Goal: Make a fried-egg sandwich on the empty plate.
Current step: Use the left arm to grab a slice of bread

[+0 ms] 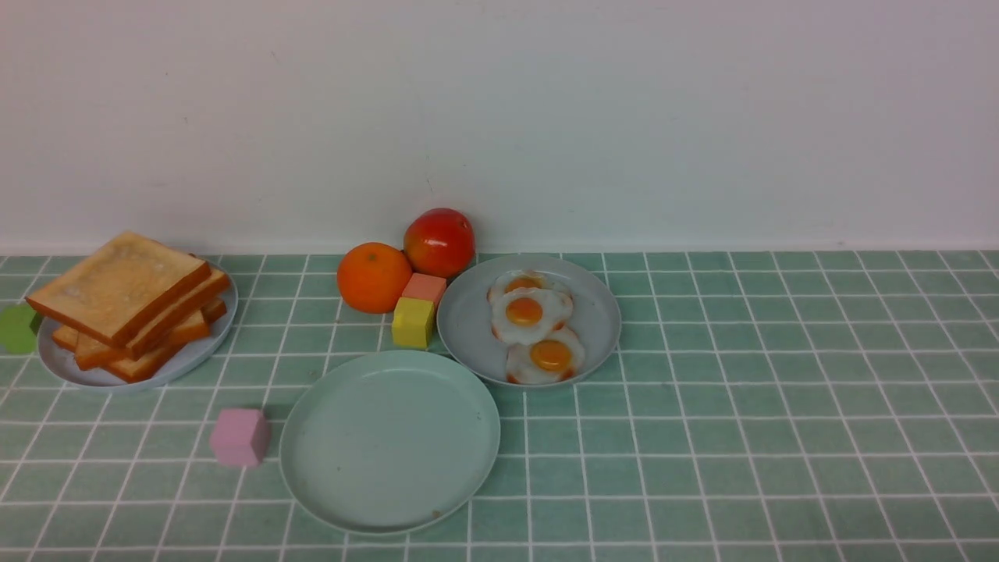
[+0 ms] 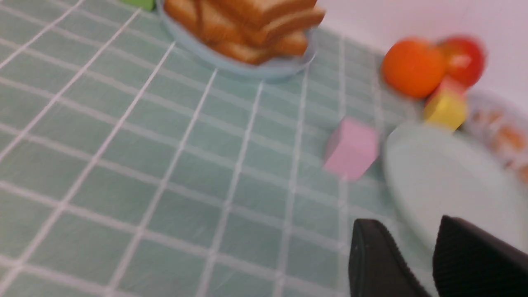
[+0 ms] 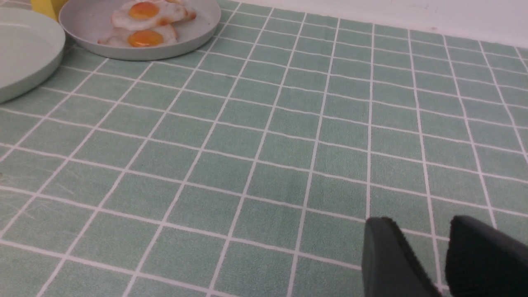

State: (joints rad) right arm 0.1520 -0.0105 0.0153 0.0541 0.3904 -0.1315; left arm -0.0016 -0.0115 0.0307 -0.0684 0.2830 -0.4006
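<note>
**Three fried eggs [image 1: 531, 312] and a toast stack [image 1: 117, 289] behind one bare plate**

Empty plate [image 1: 389, 441] at centre front on the green checked cloth [image 1: 741, 406], pale mint, holding nothing. Pink cube [image 1: 239, 437] just beside its left rim. Behind and to the right, a grey plate [image 1: 468, 320] with the eggs in an overlapping row, its rim just beside the mint one. Yellow block [image 1: 413, 322] at that plate's left edge, with a salmon block [image 1: 424, 287], an orange [image 1: 374, 277] and a red fruit [image 1: 439, 242] behind it towards the wall. Toast piled askew on a grey-blue plate [image 1: 187, 359] at far left, a green piece [image 1: 15, 328] alongside.

Left gripper [image 2: 408, 220], blurred in its wrist view: black fingers [image 2: 371, 260] parted, gripping nothing, raised well short of the mint plate. Right gripper [image 3: 416, 218] likewise parted with nothing between, over bare cloth, well apart from the plates.
</note>
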